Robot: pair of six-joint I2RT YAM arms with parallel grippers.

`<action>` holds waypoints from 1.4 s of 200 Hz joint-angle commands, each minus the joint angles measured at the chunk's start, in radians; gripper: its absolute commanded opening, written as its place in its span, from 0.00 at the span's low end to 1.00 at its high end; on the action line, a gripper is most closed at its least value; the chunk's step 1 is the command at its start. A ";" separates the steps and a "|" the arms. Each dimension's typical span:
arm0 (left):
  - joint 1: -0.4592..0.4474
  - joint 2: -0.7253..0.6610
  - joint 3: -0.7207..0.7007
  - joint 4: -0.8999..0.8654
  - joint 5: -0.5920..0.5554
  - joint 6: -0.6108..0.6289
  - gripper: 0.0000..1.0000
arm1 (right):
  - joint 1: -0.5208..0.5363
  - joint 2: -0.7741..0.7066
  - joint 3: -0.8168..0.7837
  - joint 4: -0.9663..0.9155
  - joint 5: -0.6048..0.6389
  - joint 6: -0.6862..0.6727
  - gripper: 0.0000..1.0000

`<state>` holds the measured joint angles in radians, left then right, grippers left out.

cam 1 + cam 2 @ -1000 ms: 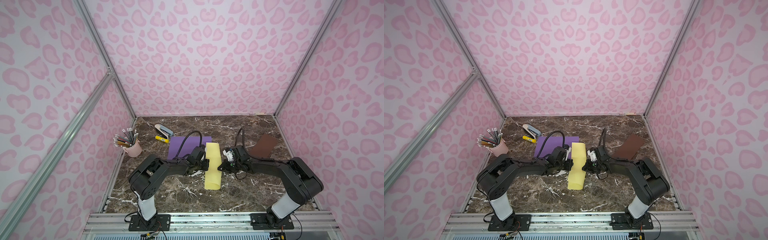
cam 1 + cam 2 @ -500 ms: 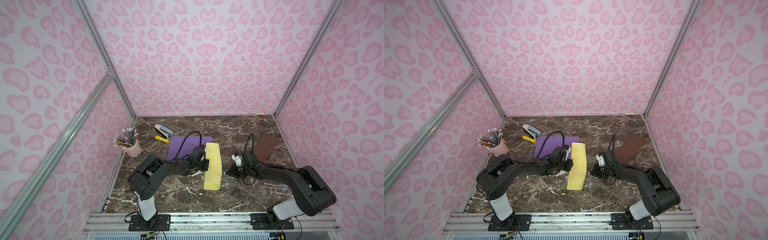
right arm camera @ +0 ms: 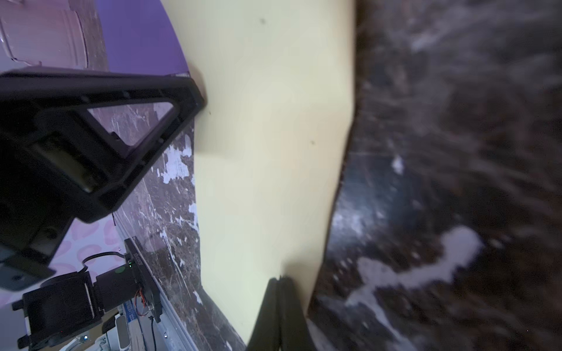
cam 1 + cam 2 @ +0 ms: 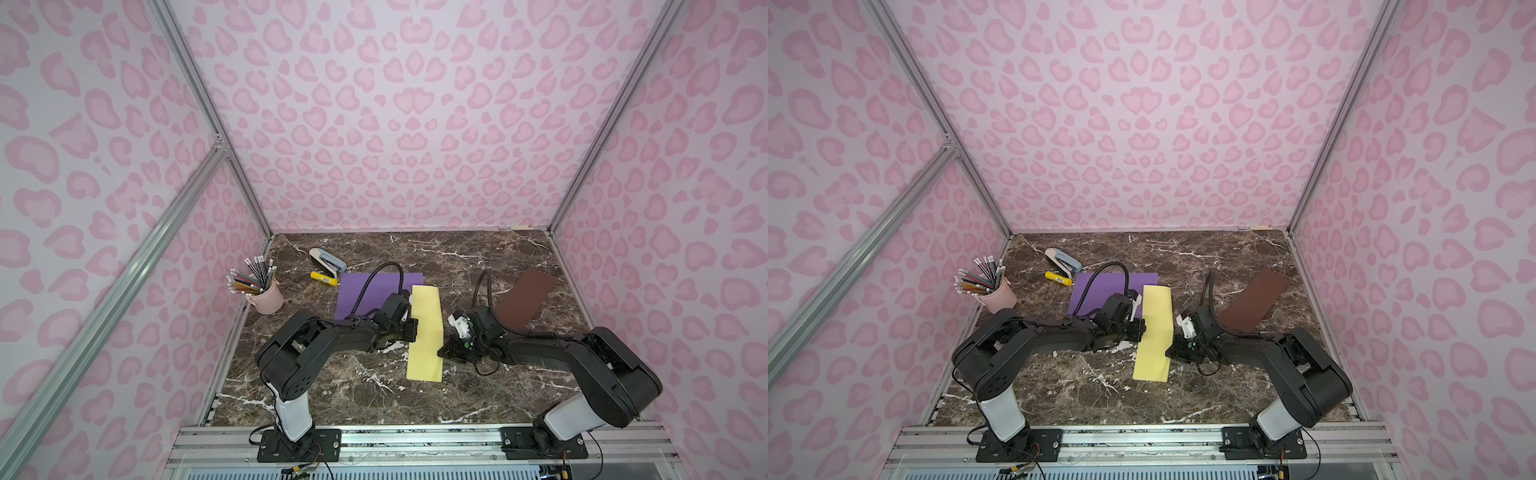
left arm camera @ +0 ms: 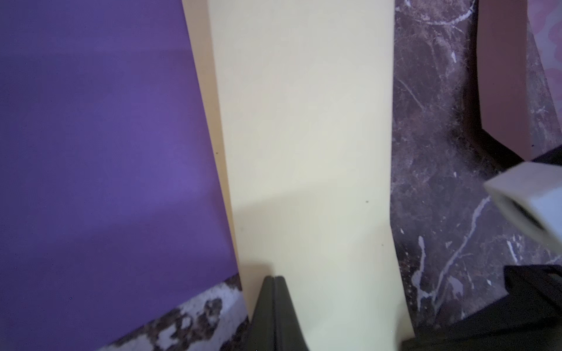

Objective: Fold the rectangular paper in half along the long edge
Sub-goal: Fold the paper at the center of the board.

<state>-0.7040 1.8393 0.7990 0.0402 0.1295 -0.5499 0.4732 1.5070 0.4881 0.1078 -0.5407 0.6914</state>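
Left wrist view: left gripper (image 5: 274, 281) closed, empty, tips pressing yellow paper (image 5: 304, 136) at its left edge; right gripper (image 3: 279, 281) closed too, tips at right edge; paper lies mid tabletop (image 4: 478, 257), narrow strip; fold looks done; probably only crease-flattening left.

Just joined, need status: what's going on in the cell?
Both arms are at the yellow paper, already folded into a long narrow strip on the marble table. The left pincer, shut, has its tip on the strip's edge beside the purple sheet; the right pincer, also shut, sits at the opposite long edge.
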 commanded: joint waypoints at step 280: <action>0.000 0.020 0.001 -0.148 -0.041 0.016 0.04 | 0.160 -0.059 0.032 -0.124 0.038 0.061 0.00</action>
<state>-0.7052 1.8492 0.8108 0.0376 0.1326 -0.5426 0.6067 1.4128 0.5243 -0.0544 -0.5179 0.7128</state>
